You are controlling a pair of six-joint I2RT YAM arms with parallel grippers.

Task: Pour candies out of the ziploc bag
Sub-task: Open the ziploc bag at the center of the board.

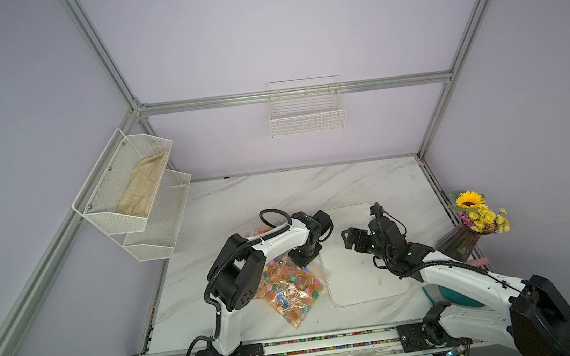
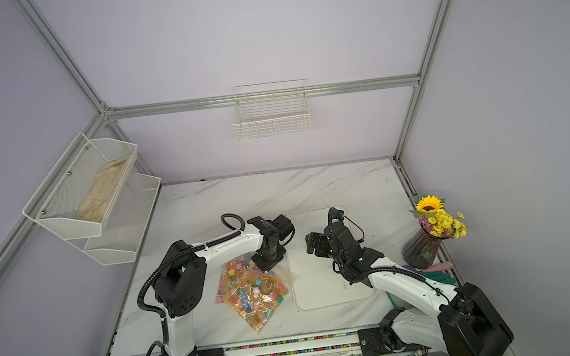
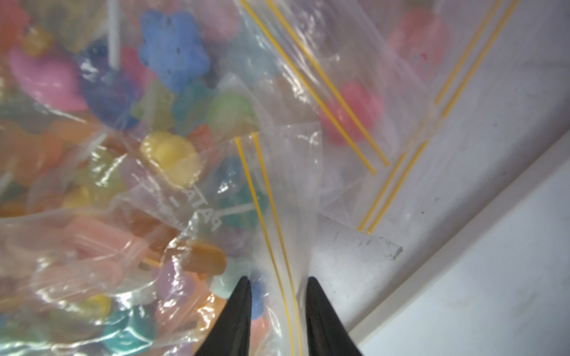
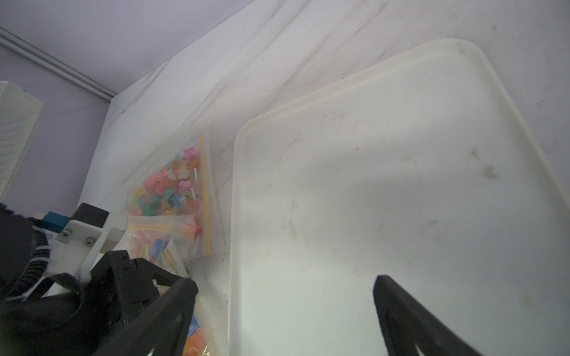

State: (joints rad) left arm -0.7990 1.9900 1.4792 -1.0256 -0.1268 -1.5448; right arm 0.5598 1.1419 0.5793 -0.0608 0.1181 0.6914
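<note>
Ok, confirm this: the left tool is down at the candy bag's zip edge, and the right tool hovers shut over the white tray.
Not shut: the right wrist view shows the right tool open, jaws wide apart. The rest holds: it hovers over the white tray, and the left tool is down at the zip edge of the candy bag.

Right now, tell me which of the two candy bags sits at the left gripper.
The bag nearer the robot's base: its yellow zip edge runs between the fingers of the left gripper. The other bag lies farther back.
</note>
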